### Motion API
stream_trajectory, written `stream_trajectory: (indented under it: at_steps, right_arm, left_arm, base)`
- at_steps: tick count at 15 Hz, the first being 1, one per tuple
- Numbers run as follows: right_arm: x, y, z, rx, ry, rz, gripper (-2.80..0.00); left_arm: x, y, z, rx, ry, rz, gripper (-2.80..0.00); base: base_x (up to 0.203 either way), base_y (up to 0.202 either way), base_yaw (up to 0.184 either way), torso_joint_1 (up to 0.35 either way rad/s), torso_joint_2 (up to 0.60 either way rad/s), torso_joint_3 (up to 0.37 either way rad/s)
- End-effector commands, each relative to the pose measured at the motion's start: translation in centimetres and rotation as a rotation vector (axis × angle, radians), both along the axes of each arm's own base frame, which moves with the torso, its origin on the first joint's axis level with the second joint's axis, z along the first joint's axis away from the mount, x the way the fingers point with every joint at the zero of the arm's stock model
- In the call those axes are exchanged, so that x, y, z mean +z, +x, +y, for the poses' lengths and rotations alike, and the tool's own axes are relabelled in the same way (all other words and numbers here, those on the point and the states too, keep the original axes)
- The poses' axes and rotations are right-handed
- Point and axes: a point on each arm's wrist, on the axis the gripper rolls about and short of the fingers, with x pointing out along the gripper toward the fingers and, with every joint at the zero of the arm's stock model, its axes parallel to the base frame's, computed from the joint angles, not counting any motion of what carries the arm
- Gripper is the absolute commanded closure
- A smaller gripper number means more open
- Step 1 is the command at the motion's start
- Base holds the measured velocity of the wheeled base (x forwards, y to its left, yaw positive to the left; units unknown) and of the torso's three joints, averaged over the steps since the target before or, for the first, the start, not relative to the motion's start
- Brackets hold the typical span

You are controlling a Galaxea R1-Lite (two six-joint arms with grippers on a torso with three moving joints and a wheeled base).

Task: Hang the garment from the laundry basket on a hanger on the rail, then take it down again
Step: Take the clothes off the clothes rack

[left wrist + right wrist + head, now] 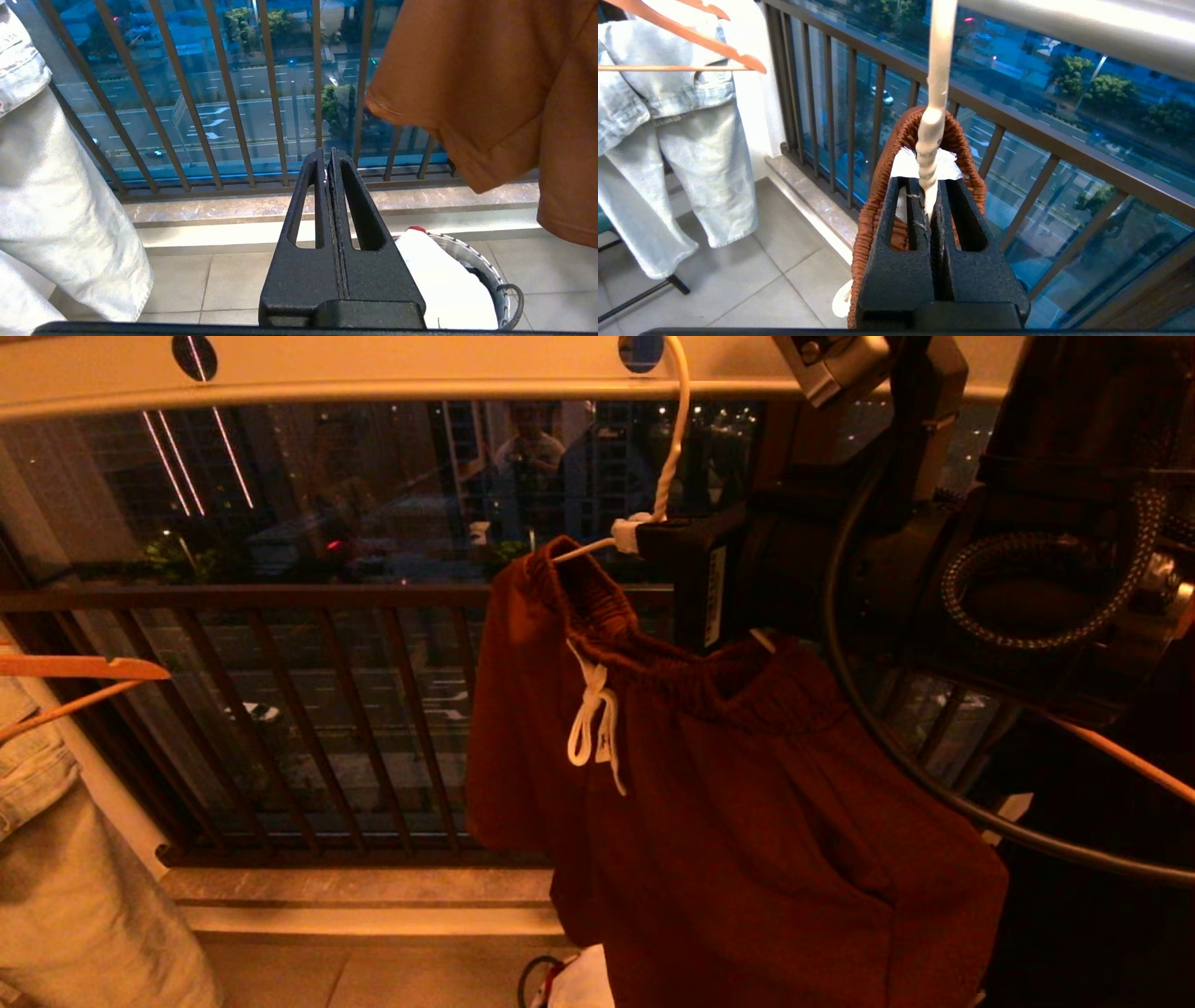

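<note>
Right arm: I have it raised high, wrist near the rail.
Right gripper (pixel 930 205): clamped on the hanger (pixel 932 121) neck.
Left gripper (pixel 328 161): parked low, fingers pressed together, empty.

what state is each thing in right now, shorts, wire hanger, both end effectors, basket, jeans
rust-brown shorts: hung on the hanger
thin white wire hanger: hook up at the cream rail, neck gripped
right end effector: shut on the hanger's neck
left end effector: shut, empty
round patterned-rim basket: on the floor, holding white cloth
light denim jeans: hanging on a wooden hanger
</note>
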Motion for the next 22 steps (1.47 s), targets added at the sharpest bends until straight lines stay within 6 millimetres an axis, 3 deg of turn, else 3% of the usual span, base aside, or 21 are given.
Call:
stream_trajectory:
  at_steps: [1,11,22]
  right_arm:
    - [-0.3,0.1,0.3,0.000,-0.005,0.003,0.00]
    - [-1.8,1.1,2.1,-0.025,-0.020,0.018,0.00]
    - [-0.6,-0.1,1.8,-0.033,0.009,-0.023,0.00]
  left_arm:
    - [-0.3,0.1,0.0,0.000,0.002,0.012,0.00]
    - [-0.3,0.1,0.0,0.000,0.001,0.013,0.00]
    - [-0.4,0.1,0.0,0.000,0.002,0.014,0.00]
  base:
    - [0.000,0.000,0.000,0.000,0.00,0.000]
    - [0.000,0.000,0.000,0.000,0.00,0.000]
    - [0.000,0.000,0.000,0.000,0.00,0.000]
